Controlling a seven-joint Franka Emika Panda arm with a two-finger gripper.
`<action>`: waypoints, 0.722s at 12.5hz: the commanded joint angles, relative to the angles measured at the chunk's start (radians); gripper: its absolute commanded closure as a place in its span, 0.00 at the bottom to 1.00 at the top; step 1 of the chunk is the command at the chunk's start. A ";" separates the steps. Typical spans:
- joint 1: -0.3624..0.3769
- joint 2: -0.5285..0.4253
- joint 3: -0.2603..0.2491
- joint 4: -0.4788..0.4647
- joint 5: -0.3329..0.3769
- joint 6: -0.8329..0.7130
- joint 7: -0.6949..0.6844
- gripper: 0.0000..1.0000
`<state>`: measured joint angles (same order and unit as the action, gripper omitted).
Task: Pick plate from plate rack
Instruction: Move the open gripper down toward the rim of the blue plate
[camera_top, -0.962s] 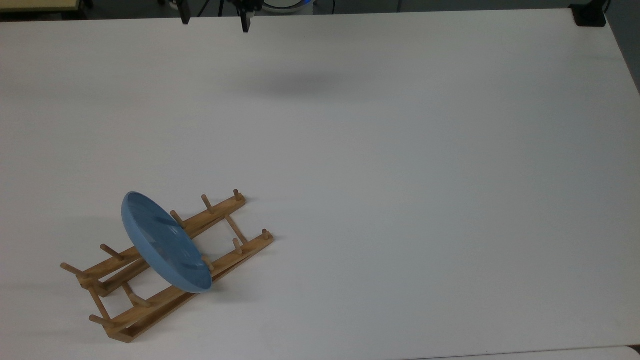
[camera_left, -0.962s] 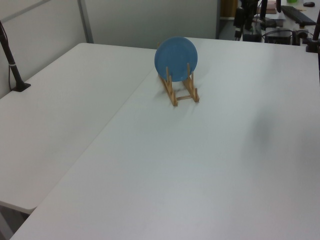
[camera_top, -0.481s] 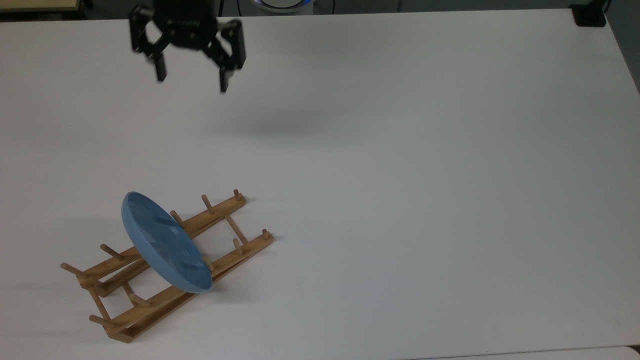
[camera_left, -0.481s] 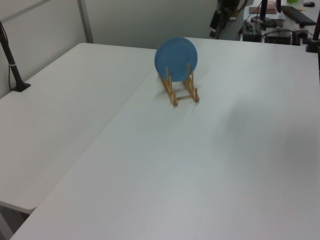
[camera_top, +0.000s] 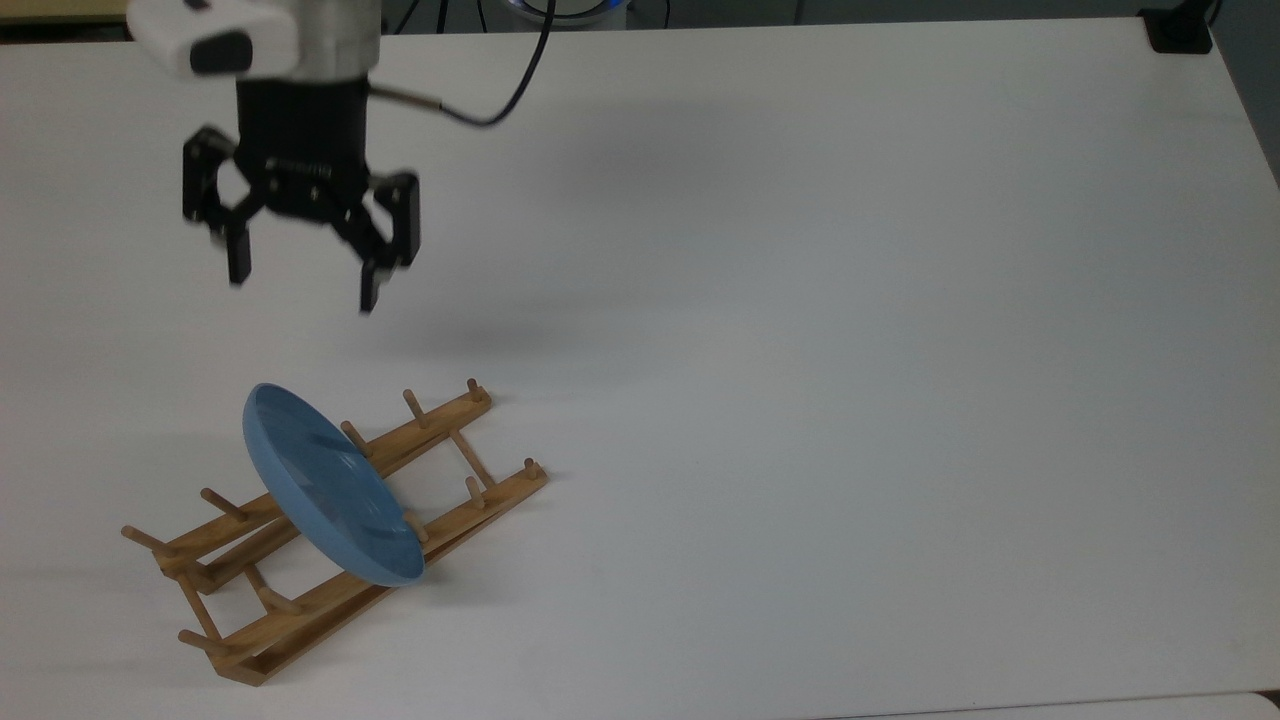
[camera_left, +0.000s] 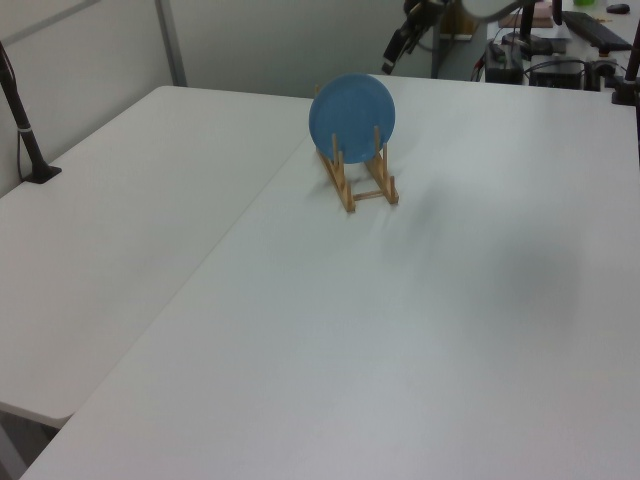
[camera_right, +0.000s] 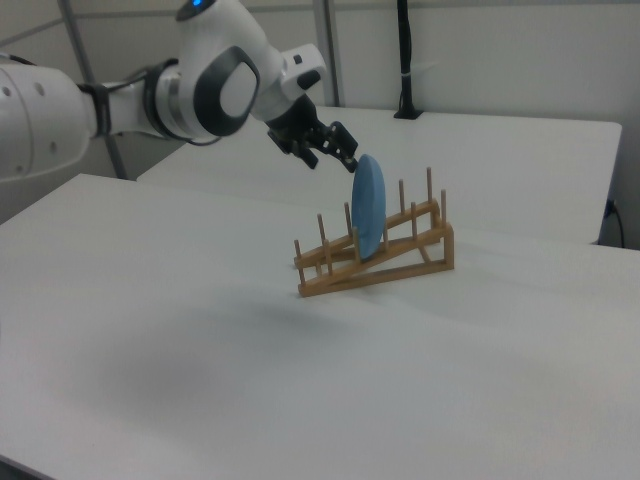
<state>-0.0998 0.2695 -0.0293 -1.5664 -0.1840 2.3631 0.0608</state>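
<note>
The blue plate (camera_top: 325, 483) stands on edge in the light wooden plate rack (camera_top: 455, 441), leaning between its pegs near the top view's lower left. In the left view the plate (camera_left: 352, 116) faces the camera above the rack (camera_left: 361, 181); in the right view the plate (camera_right: 368, 208) shows edge-on in the rack (camera_right: 400, 262). My gripper (camera_top: 300, 282) hangs open and empty in the air, above the plate in the top view and apart from it. It appears as the gripper (camera_right: 340, 157) just left of the plate's top edge in the right view, and as the gripper (camera_left: 398, 42) above and to the right of the plate in the left view.
The rack sits on a wide white table (camera_top: 800, 350). A black post base (camera_top: 1178, 30) stands at the top view's upper right corner. A dark clamp post (camera_left: 28, 135) rises at the left view's left edge. Desks with equipment (camera_left: 560, 45) lie behind the table.
My gripper has come down and towards the top view's left from the top edge, closing on the plate. It stays open. Plate and rack have not moved.
</note>
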 joint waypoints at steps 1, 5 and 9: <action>0.002 0.082 -0.021 0.039 -0.095 0.138 0.033 0.36; 0.002 0.138 -0.049 0.040 -0.167 0.245 0.045 0.49; 0.003 0.189 -0.064 0.078 -0.170 0.260 0.045 0.56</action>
<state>-0.1042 0.4154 -0.0806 -1.5398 -0.3291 2.6102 0.0871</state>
